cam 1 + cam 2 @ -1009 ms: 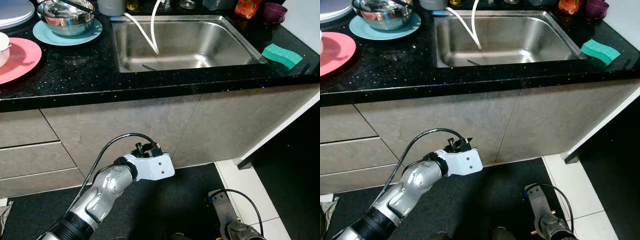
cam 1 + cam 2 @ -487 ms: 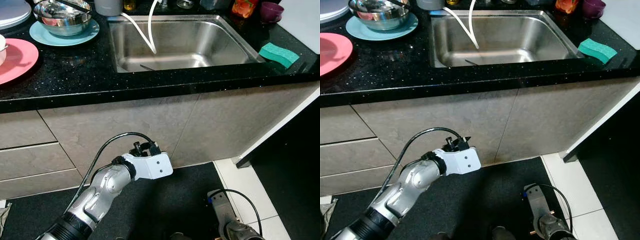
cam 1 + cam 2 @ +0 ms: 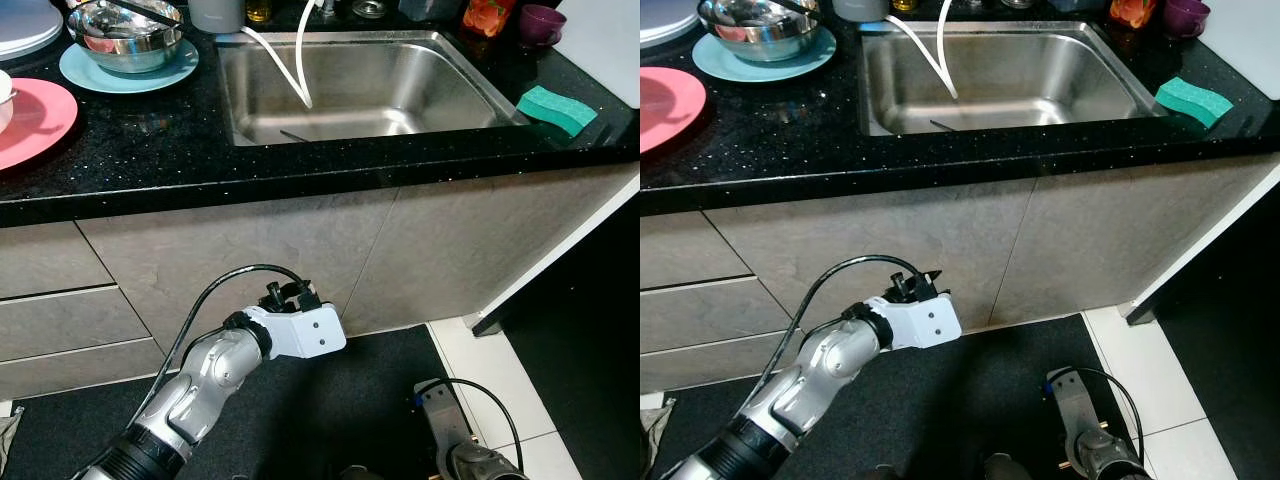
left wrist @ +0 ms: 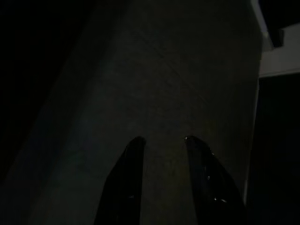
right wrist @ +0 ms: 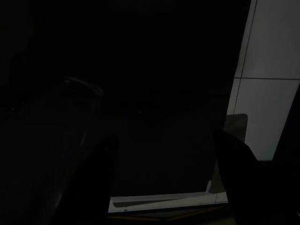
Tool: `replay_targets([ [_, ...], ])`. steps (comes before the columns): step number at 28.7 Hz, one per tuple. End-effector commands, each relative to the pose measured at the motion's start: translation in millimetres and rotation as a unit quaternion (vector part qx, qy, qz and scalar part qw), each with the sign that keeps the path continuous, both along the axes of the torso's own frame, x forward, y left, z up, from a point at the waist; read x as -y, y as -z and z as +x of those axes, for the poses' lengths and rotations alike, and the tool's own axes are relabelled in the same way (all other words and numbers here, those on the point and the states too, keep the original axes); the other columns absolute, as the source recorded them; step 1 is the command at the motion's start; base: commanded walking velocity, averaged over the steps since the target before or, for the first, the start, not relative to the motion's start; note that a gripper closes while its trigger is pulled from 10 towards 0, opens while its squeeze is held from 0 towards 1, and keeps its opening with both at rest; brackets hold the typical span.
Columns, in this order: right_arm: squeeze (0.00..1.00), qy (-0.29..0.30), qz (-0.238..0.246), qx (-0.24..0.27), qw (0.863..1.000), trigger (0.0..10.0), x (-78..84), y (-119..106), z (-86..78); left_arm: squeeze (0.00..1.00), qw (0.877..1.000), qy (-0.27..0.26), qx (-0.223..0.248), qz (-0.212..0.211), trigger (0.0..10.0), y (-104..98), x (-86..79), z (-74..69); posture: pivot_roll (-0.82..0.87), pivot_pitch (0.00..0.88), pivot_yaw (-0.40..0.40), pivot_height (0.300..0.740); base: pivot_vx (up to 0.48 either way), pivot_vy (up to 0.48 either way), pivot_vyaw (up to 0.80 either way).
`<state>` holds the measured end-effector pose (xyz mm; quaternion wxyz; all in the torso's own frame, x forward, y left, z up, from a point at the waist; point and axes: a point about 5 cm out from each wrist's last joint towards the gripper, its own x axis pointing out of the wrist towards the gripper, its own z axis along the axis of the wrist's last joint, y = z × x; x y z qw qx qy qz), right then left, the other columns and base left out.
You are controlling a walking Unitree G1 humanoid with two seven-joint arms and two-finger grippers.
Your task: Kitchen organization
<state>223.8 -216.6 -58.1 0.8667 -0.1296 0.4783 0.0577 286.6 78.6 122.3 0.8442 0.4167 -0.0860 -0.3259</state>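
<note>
Cabinet doors (image 3: 400,250) of grey stone-look finish fill the middle of the head views, beneath a black speckled tabletop (image 3: 150,130) with a stainless steel sink (image 3: 370,85) set into it. Two white hoses (image 3: 300,60) hang down into the basin. At the tabletop's left stand a pink plate (image 3: 35,115) and, behind it, a light-blue plate (image 3: 125,70) carrying a steel bowl (image 3: 125,30). On the right edge lies a green sponge (image 3: 557,107), with an orange item (image 3: 482,15) and a purple cup (image 3: 542,20) near the back.

The left gripper (image 4: 163,143) is held low in front of the cabinet doors, well below the tabletop; its wrist view shows both fingers (image 4: 129,178) pointing at the door face with a narrow gap between them and nothing held. The left arm's white wrist housing (image 3: 310,335) and black cable (image 3: 230,285) show above the dark floor mat (image 3: 330,410).

The right gripper (image 5: 164,154) hangs low near the floor, over the mat's edge and the white tiles (image 5: 267,70), its fingers spread wide and empty.
</note>
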Motion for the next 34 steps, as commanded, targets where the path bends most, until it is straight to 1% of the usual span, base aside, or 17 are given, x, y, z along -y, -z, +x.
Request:
replay_targets([
  [1, 0.0, 0.009, -0.001, -0.013, 1.0, 10.0, 3.0, 5, -9.8, 0.0, 0.996, -0.043, -0.014, -0.074, 10.0, -7, -10.7, 4.1, 0.12, 0.126, -0.066, 0.74, 0.0, 0.0, 0.0],
  [3, 0.0, 0.015, -0.001, -0.01, 1.0, 10.0, 3.7, 6, -10.7, 0.0, 0.984, -0.098, -0.027, -0.146, 10.0, -14, -31.4, 13.1, 0.12, 0.12, -0.067, 0.74, 0.0, 0.0, 0.0],
  [6, 0.0, 0.025, 0.003, -0.008, 1.0, 10.0, 4.1, 6, -11.6, 0.0, 0.969, -0.144, -0.045, -0.198, 10.0, -15, -55.2, 20.9, 0.12, 0.117, -0.068, 0.74, 0.0, 0.0, 0.0],
  [8, 0.0, 0.029, 0.003, -0.007, 1.0, 10.0, 4.4, 6, -12.1, 0.0, 0.944, -0.192, -0.095, -0.251, 10.0, -1, -80.1, 27.0, 0.12, 0.112, -0.069, 0.74, 0.0, 0.0, 0.0],
  [11, 0.0, 0.031, 0.003, -0.006, 0.999, 10.0, 4.4, 6, -12.2, 0.0, 0.93, -0.221, -0.114, -0.271, 10.0, 9, -95.0, 29.0, 0.12, 0.106, -0.068, 0.74, 0.0, 0.0, 0.0],
  [15, 0.0, 0.037, 0.004, -0.004, 0.999, 10.0, 4.7, 6, -11.5, 0.0, 0.876, -0.304, -0.234, -0.291, 10.0, 65, -121.9, 24.1, 0.1, 0.095, -0.059, 0.74, 0.0, 0.0, 0.0],
  [16, 0.0, 0.038, 0.004, -0.004, 0.999, 10.0, 4.6, 6, -11.2, 0.0, 0.862, -0.317, -0.267, -0.291, 10.0, 80, -123.2, 19.6, 0.1, 0.089, -0.055, 0.74, 0.0, 0.0, 0.0],
  [17, 0.0, 0.038, 0.004, -0.004, 0.999, 10.0, 4.6, 6, -11.2, 0.0, 0.862, -0.317, -0.267, -0.291, 10.0, 80, -123.2, 19.6, 0.1, 0.089, -0.055, 0.74, 0.0, 0.0, 0.0],
  [20, 0.0, 0.041, 0.006, -0.002, 0.999, 10.0, 4.3, 5, -10.2, 0.0, 0.812, -0.361, -0.351, -0.296, 10.0, 118, -121.0, 1.7, 0.09, 0.078, -0.049, 0.74, 0.0, 0.0, 0.0],
  [22, 0.0, 0.041, 0.006, -0.002, 0.999, 10.0, 4.3, 5, -10.2, 0.0, 0.812, -0.361, -0.351, -0.296, 10.0, 118, -121.0, 1.7, 0.09, 0.078, -0.049, 0.74, 0.0, 0.0, 0.0],
  [23, 0.0, 0.044, 0.006, 0.0, 0.999, 10.0, 4.1, 5, -9.4, 0.0, 0.776, -0.384, -0.392, -0.311, 10.0, 134, -118.0, -8.2, 0.08, 0.07, -0.046, 0.74, 0.0, 0.0, 0.0],
  [26, 0.0, 0.044, 0.006, 0.001, 0.999, 10.0, 3.7, 5, -8.7, 0.0, 0.729, -0.415, -0.441, -0.32, 10.0, 155, -116.2, -26.8, 0.08, 0.061, -0.045, 0.74, 0.0, 0.0, 0.0],
  [27, 0.0, 0.044, 0.006, 0.001, 0.999, 10.0, 3.7, 5, -8.7, 0.0, 0.729, -0.415, -0.441, -0.32, 10.0, 155, -116.2, -26.8, 0.08, 0.061, -0.045, 0.74, 0.0, 0.0, 0.0],
  [31, 0.0, 0.043, 0.005, 0.001, 0.999, 10.0, 2.8, 5, -8.8, 0.0, 0.691, -0.449, -0.474, -0.311, 10.0, 174, -123.0, -52.0, 0.07, 0.052, -0.04, 0.74, 0.0, 0.0, 0.0],
  [32, 0.0, 0.043, 0.005, 0.001, 0.999, 10.0, 2.8, 5, -8.8, 0.0, 0.691, -0.449, -0.474, -0.311, 10.0, 174, -123.0, -52.0, 0.07, 0.052, -0.04, 0.74, 0.0, 0.0, 0.0],
  [33, 0.0, 0.044, 0.005, 0.0, 0.999, 10.0, 2.0, 5, -9.2, 0.0, 0.672, -0.461, -0.485, -0.317, 10.0, 180, -128.9, -63.1, 0.06, 0.049, -0.034, 0.74, 0.0, 0.0, 0.0],
  [34, 0.0, 0.044, 0.005, 0.0, 0.999, 10.0, 2.0, 5, -9.2, 0.0, 0.672, -0.461, -0.485, -0.317, 10.0, 180, -128.9, -63.1, 0.06, 0.049, -0.034, 0.74, 0.0, 0.0, 0.0],
])
